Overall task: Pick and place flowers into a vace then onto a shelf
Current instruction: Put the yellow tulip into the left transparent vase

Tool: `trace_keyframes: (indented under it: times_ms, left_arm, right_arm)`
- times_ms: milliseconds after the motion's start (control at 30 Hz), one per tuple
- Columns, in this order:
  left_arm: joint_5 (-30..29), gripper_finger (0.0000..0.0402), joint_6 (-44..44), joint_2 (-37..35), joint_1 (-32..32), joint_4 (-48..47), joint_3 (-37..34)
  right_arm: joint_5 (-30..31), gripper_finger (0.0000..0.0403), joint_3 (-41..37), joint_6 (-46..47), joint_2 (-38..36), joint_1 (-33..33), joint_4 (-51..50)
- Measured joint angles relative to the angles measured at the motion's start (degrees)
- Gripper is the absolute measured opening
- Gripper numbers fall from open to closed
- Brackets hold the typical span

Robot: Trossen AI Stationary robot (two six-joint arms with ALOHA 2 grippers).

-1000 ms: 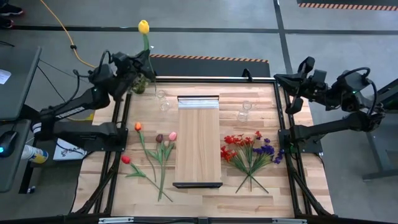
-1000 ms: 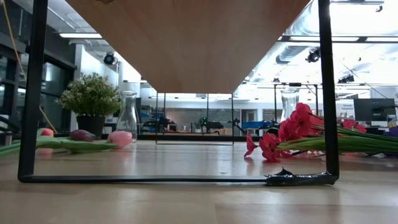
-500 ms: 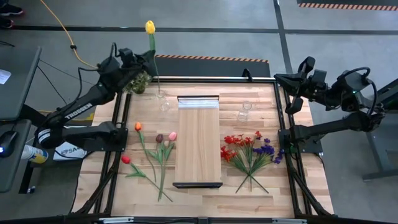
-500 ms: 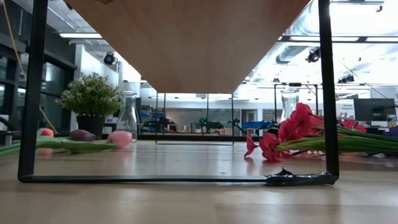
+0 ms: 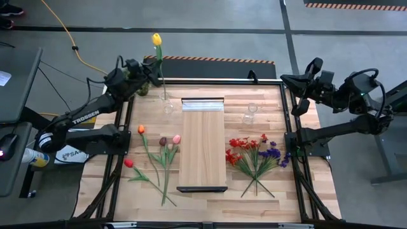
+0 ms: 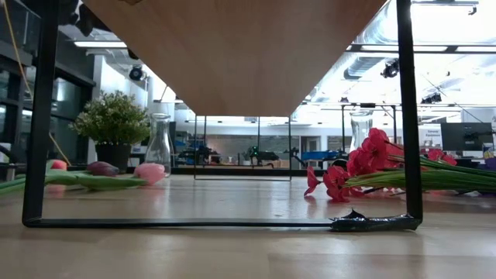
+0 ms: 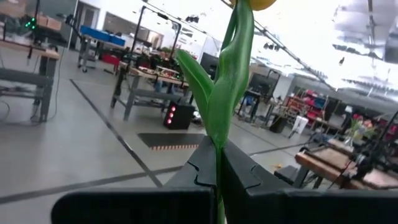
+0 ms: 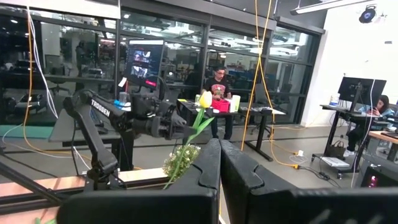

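Observation:
My left gripper [image 5: 152, 69] is shut on a yellow tulip [image 5: 156, 39], held upright over the table's far left corner. The stem's lower end reaches down to a clear glass vase [image 5: 166, 102]. Other tulips [image 5: 159, 152] lie flat on the table left of the light-wood shelf [image 5: 203, 143], and red and purple sprays [image 5: 254, 156] lie to its right. My right gripper [image 5: 284, 79] is shut and empty at the far right edge. My left gripper pinches the tulip's green stem [image 7: 217, 149] between its two fingers, just below the leaves [image 7: 199, 81]. The fingers come about level from the table's left, across the stem. The tulip stands upright and lifted clear, its bloom [image 7: 252, 3] above the fingers and the lower stem hanging below.
A second glass vase [image 5: 249, 114] stands right of the shelf's far end. A bushy potted plant [image 6: 115, 120] stands at the far left corner, partly under my left arm. The shelf stands on black end brackets [image 6: 39, 116], raised above the tabletop.
My left gripper has carried the yellow tulip toward the table's right, from over the potted plant toward the left vase. The tulip has stayed upright, and its stem's lower end now stands over that vase.

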Motion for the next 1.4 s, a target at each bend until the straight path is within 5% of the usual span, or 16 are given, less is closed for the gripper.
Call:
trace_keyframes:
  times_ms: [1400]
  left_arm:
    - [0.1,0.0035,9.0,7.1,0.0,4.0,-0.6]
  right_arm:
    - [0.0,0.0000,0.0,0.2,2.3,0.0,0.0]
